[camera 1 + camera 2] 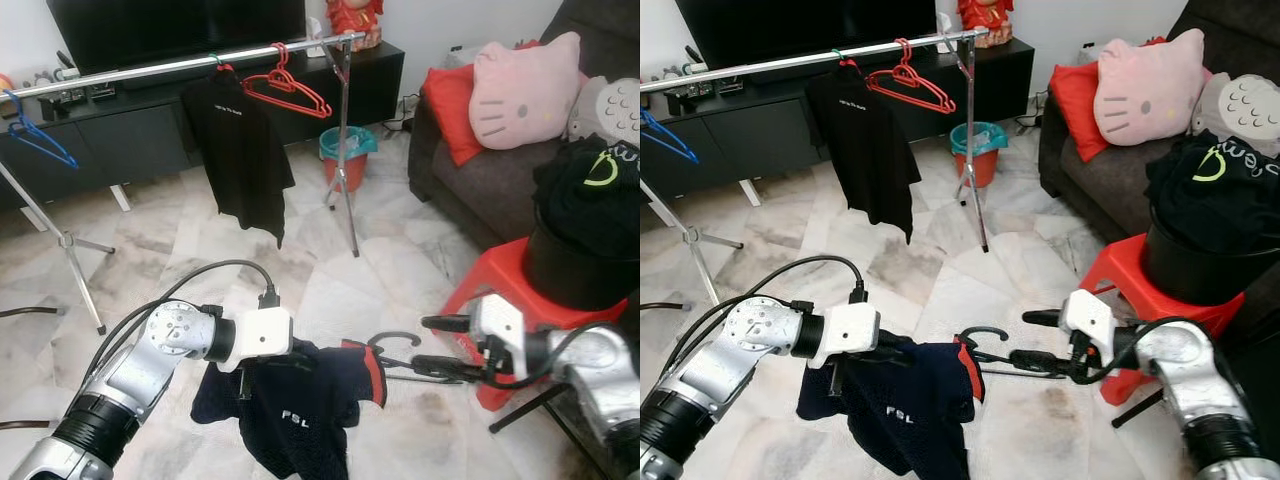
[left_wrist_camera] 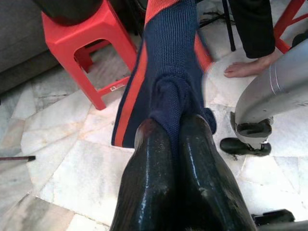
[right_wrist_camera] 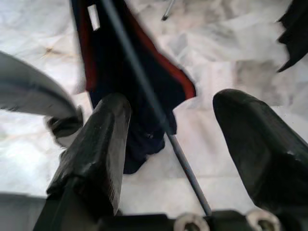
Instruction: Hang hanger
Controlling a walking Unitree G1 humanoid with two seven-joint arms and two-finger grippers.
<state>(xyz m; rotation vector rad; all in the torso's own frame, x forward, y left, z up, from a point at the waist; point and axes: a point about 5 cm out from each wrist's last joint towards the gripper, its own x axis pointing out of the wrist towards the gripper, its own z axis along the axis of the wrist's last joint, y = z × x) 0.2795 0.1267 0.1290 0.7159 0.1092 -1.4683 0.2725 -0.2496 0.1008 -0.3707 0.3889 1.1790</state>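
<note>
hanger [image 1: 395, 345]: dark, low over the marble floor [image 1: 330, 270], hook up, partly inside navy red-trimmed shirt [image 1: 300, 405] | left gripper [image 2: 175, 132]: fingers pinched together on the shirt's fabric | right gripper [image 3: 166, 134]: fingers spread wide, hanger's bar between them, grip unclear | rail [image 1: 190, 62]: beyond, carrying black shirt [image 1: 240, 150] and red hangers [image 1: 285, 88] | red stool [image 1: 500, 290]: at right.

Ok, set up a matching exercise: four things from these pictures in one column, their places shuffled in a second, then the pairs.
Things
1. navy shirt
2. black T-shirt
3. black bucket
4. pink cushion

Places
A. on the red stool
B. on the sofa
C. pinched in the left gripper
D. hanging from the rail

Pairs: 1-C, 2-D, 3-A, 4-B
</note>
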